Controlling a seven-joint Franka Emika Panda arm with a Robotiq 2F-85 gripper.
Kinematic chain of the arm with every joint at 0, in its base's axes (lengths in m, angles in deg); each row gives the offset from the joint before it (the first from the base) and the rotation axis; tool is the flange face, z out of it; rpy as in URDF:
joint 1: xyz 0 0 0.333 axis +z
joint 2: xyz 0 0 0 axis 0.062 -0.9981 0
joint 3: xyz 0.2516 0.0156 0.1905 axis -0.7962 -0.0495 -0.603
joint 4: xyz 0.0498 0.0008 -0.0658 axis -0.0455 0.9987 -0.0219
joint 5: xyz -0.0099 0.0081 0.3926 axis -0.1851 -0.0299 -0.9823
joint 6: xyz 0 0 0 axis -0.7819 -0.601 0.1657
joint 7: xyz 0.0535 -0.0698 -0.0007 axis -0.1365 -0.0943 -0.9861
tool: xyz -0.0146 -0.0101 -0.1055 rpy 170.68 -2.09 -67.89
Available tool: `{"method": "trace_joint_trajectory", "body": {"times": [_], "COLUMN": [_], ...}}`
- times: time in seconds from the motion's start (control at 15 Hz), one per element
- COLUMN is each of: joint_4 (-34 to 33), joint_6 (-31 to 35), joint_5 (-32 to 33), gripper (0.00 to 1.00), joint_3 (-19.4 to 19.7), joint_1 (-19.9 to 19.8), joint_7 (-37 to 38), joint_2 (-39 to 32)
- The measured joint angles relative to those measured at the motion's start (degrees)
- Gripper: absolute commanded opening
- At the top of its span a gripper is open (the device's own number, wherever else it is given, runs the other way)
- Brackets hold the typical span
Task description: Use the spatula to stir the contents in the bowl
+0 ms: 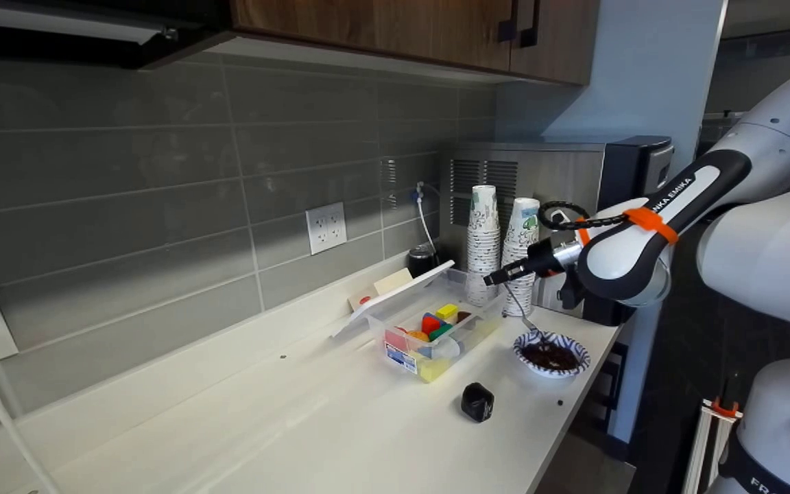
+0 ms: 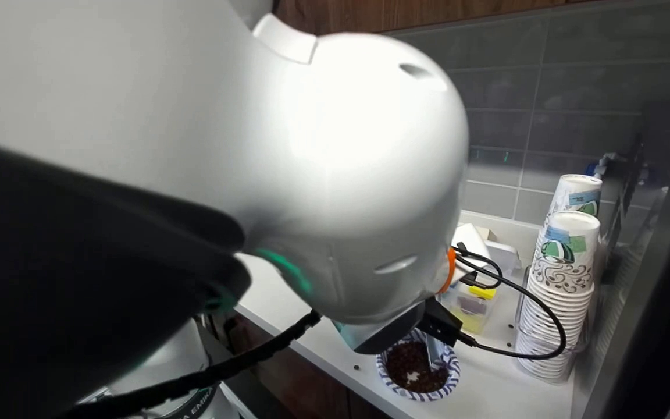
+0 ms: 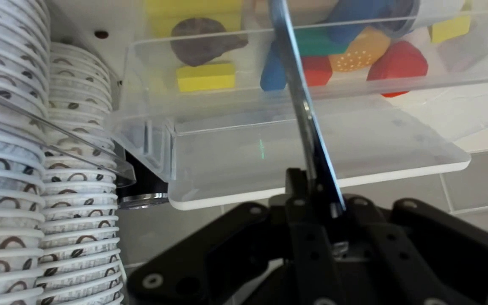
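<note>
The long silver metal spatula [image 3: 299, 87] looks smooth and shiny, while the black jointed gripper [image 1: 495, 278] appears matt. The round patterned blue-and-white bowl [image 2: 452, 376] seems made of paper. The clear rectangular plastic tub [image 3: 235, 105] is smooth; the grey wall tiles [image 1: 127, 158] look glossy.

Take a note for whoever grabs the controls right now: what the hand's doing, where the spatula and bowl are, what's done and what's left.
Hand: closed on the spatula by its handle, above the counter.
Spatula: slants down, lower end in the dark contents of the bowl.
Bowl: on the counter, near its front edge.
Done: spatula gripped, its end in the bowl.
Left: the stirring; whether any has happened, these pictures can't tell.
</note>
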Motion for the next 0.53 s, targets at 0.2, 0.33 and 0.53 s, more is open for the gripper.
{"method": "trace_joint_trajectory", "body": {"times": [0.2,0.33,0.53], "joint_4": [0.0,0.01,0.03], "joint_6": [-2.2,-4.84,-8.6], "joint_5": [0.0,0.09,0.21], "gripper": [0.01,0.01,0.01], "joint_3": [-0.03,-0.8,-3.0], "joint_1": [-0.02,-0.18,-0.77], "joint_7": [2.81,5.61,10.46], "joint_2": [2.0,2.64,2.73]}}
